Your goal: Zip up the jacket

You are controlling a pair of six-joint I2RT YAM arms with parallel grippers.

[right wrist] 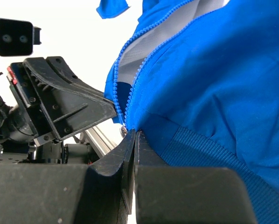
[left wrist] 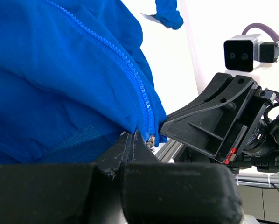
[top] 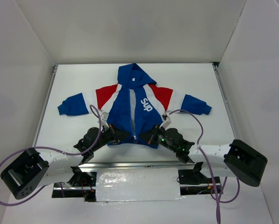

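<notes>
Right now the jacket (top: pixel 130 100) lies flat on the white table (top: pixel 83 79), hood at the far end, both sleeves spread out to the sides, the bottom hem nearest the 2 arms. Its front stands unzipped for most of its length, with a strip of white lining (top: pixel 131 112) showing between the 2 blue halves. The left gripper (top: pixel 114 134) sits at the hem just left of the zipper (top: pixel 134 133), its fingers pressed together with the edge of the blue fabric pinched at their tips. The right gripper (top: pixel 153 134) is at the hem just right of the zipper, fingers likewise squeezed tight on the ribbed hem edge. From each wrist view the other gripper is close by, facing it across the zipper's foot, where a small metal piece (left wrist: pixel 151 140) hangs at the bottom of the teeth.
</notes>
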